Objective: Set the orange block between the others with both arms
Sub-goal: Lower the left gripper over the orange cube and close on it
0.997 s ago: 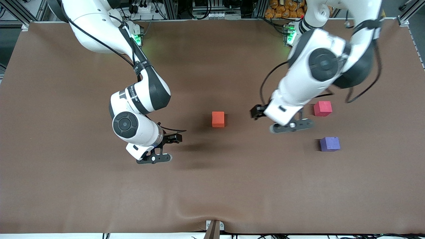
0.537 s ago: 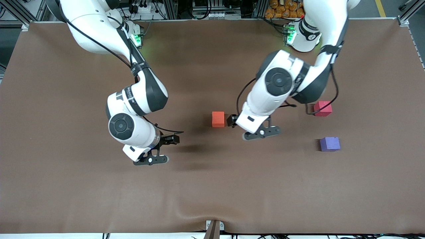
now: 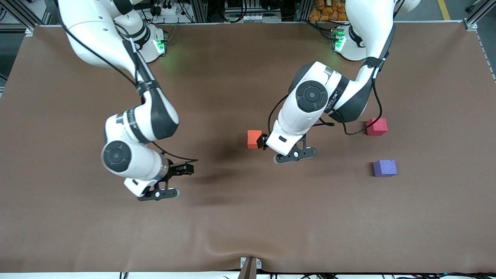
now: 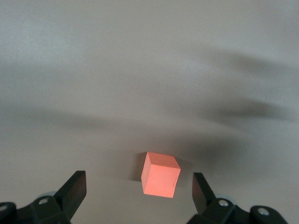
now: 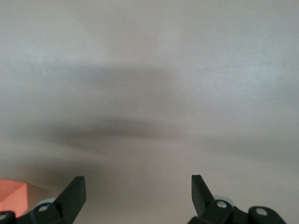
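The orange block (image 3: 254,138) sits on the brown mat near the table's middle. My left gripper (image 3: 264,142) is open high above the table, on the side toward the left arm's end. In the left wrist view the orange block (image 4: 160,174) lies just ahead of the left gripper (image 4: 138,177), in line with the gap between its fingers. The pinkish-red cube (image 3: 376,126) and the purple cube (image 3: 385,168) stand apart toward the left arm's end, the purple one nearer the camera. My right gripper (image 3: 185,169) is open over bare mat toward the right arm's end; the right gripper (image 5: 138,179) holds nothing.
The brown mat (image 3: 248,224) covers the whole table. A small metal bracket (image 3: 250,265) sits at the table's near edge. The arm bases (image 3: 157,42) glow green along the edge farthest from the camera. A corner of the orange block (image 5: 11,196) shows in the right wrist view.
The left arm has swung from near the pinkish-red cube over to the orange block. The right arm has drawn back toward its own end of the table. The cubes have not moved.
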Robot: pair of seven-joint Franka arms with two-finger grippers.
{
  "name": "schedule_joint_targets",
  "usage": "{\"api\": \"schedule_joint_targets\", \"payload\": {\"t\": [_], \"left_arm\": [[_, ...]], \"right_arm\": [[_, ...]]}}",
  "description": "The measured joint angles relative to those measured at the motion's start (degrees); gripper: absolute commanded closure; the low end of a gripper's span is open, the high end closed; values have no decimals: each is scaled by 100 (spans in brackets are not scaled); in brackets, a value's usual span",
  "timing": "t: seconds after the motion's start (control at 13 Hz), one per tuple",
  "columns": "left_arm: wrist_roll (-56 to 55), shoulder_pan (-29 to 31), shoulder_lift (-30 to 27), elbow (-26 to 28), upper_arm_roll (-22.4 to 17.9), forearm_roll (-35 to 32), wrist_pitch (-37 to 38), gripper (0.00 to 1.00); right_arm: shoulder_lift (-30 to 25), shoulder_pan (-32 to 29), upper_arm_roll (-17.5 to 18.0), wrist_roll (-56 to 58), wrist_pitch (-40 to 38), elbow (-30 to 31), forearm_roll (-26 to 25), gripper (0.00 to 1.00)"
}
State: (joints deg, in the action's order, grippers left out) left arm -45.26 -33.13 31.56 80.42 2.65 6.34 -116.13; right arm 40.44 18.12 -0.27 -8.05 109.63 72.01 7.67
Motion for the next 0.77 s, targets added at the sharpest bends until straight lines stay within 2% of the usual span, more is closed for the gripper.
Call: {"api": "schedule_joint_targets", "payload": {"t": [0.54, 0.77], "left_arm": [[-682, -644, 705, 1, 5, -28, -979, 0], [-780, -838, 1028, 0, 0, -149, -1083, 0]], "right_arm": [[1, -368, -2, 241, 72, 123, -1, 0], [2, -447, -10, 269, 252, 225, -9, 0]]}}
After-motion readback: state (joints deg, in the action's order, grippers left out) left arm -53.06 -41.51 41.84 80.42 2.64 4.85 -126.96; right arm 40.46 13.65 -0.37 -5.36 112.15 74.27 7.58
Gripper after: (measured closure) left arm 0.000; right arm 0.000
